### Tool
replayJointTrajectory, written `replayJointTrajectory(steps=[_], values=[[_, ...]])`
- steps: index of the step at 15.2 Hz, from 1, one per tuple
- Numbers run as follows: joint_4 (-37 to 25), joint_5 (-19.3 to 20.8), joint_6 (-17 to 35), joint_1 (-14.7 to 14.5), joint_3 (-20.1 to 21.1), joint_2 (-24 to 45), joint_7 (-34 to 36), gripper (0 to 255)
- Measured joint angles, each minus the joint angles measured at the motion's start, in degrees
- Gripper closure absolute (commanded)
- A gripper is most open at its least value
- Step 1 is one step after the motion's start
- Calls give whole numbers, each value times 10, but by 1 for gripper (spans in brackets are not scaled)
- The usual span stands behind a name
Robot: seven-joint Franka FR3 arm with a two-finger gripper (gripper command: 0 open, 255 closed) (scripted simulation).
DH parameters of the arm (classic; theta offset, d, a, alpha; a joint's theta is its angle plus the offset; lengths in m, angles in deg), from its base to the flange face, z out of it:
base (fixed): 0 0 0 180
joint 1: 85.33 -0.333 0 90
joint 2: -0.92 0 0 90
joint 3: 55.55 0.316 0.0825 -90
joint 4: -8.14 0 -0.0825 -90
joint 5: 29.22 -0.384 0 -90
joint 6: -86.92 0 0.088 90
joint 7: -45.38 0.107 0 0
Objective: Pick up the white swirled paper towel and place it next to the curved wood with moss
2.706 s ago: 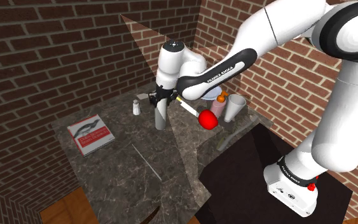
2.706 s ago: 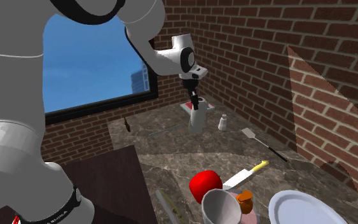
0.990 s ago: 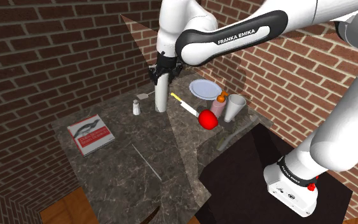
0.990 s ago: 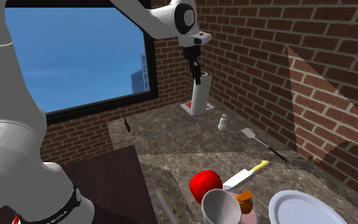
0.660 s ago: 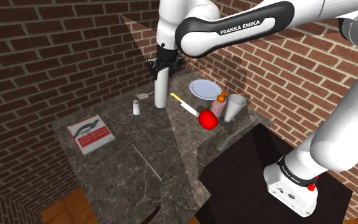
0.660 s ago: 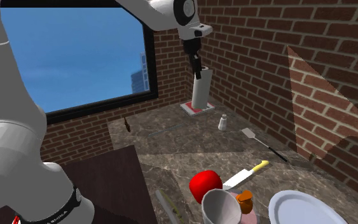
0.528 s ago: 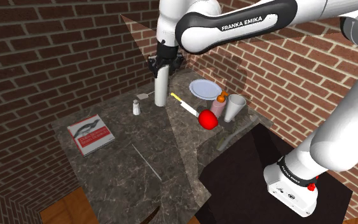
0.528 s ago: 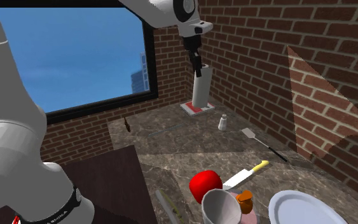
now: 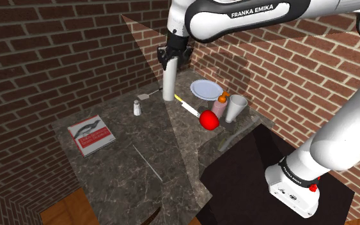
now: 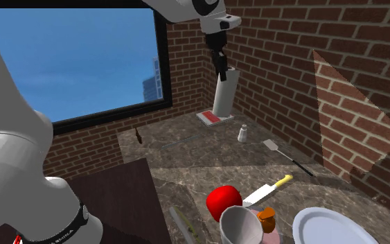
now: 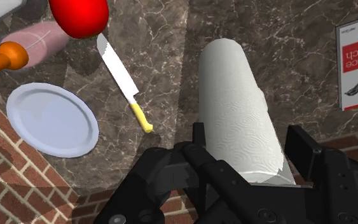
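Brick walls are enclosing a dark marble desk point(image 9: 127, 160), and a window point(image 10: 82, 62) is showing blue sky. The gripper point(image 9: 170, 64) is clamping the top end of the white swirl-embossed paper towel roll point(image 9: 169, 86), one finger on each side. The roll is hanging slightly tilted, clear of the desk, over its far part by the brick wall. Under it a yellow-handled knife point(image 11: 123, 83) is lying flat, with a white plate point(image 11: 50, 121) just beside it. A red ball point(image 9: 208, 119) is sitting at the knife's tip, near a pink bottle point(image 9: 219, 108) and a white cup point(image 9: 237, 107). On the shoulder view's left of the roll, a spatula point(image 9: 148, 94) and a small shaker point(image 9: 137, 107) are sitting near. A red book point(image 9: 91, 135) is lying well apart, farther left.
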Motion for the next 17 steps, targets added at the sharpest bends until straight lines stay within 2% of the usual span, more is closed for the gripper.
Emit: replayJointTrajectory(steps=[8,17], values=[[61,-50,30,63,-46,-54,-125,255],[74,-83,48,125,-106,-61,-260,255]])
